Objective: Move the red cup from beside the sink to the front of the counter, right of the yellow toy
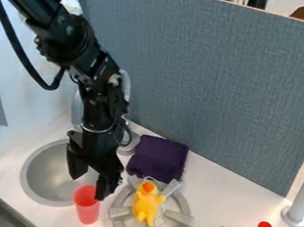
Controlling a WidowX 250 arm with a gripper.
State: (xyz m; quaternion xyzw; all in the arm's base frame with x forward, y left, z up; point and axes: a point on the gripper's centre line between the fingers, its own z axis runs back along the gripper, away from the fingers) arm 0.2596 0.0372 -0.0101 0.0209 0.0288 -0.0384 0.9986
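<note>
One gripper [89, 187], jaws wide, empty; 1 red cup [87, 206] just below jaws, prob. light, stiff, slippery; best hold: sides nr. rim; 1 yellow toy [147, 204] beside jaws.

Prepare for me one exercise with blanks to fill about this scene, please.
1. The fingers of the black gripper are not shut but ____.
2. The round grey basin beside the red cup is a ____.
3. The toy that lies on the burner is ____ in colour.
4. The cloth next to this burner is ____ in colour.

Missing words: open; sink; yellow; purple.
</note>
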